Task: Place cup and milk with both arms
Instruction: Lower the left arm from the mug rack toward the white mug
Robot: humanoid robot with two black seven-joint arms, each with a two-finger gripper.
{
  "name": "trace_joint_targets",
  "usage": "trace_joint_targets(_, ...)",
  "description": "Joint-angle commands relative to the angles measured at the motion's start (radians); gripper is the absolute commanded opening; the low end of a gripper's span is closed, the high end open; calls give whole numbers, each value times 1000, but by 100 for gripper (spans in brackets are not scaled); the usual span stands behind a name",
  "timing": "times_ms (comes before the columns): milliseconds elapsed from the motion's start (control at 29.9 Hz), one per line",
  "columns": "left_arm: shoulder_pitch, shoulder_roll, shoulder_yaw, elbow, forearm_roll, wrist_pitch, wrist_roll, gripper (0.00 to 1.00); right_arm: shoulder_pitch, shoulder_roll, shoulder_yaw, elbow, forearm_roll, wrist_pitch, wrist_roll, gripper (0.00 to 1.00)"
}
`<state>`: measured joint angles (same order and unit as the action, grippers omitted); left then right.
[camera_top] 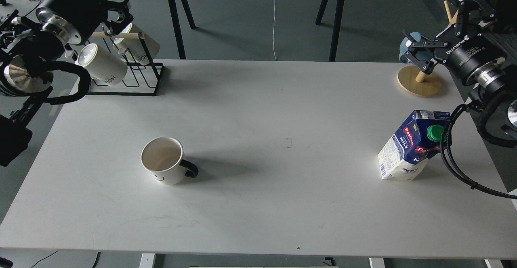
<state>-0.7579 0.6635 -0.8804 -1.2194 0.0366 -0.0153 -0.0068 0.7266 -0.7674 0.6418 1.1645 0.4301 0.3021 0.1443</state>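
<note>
The cup (163, 162), a white mug with a black handle pointing right and a small smiley on its side, stands upright on the white table (258, 203), left of the middle. Near the right edge stands the milk (408, 149), a blue and white carton with a green cap. My left gripper (123, 7) hangs open above the back left corner, far behind the cup, close to the mug rack. My right gripper (408, 49) is open above the back right corner, well behind the milk and holding nothing.
A black wire rack (139, 84) with white mugs (101, 64) stands at the back left. A wooden mug tree (420, 83) with a blue mug sits at the back right, just behind my right gripper. My right arm's black cable (452, 163) loops beside the milk.
</note>
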Motion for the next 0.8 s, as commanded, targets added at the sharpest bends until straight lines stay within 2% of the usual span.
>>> trace_joint_targets(0,-1,-1,-11,0,2,5,1,100,1,2,1,0,-1,0,0,99)
trace_joint_targets(301,-1,-5,-22,9,0,-6,2,100,1,2,2,-2,-2,3,1,99)
trace_joint_targets(468,-1,-13,-68,20,-3,-12,2,100,-1,5,22,-19,-2,9,26,99)
trace_joint_targets(635,-1,-10,-98,43,2,-29,13,100,-1,7,27,-54,-2,32,29,99)
trace_joint_targets(769,3,-1,-95,35,14,-90,10,100,1,-4,39,-40,-4,34,25,99)
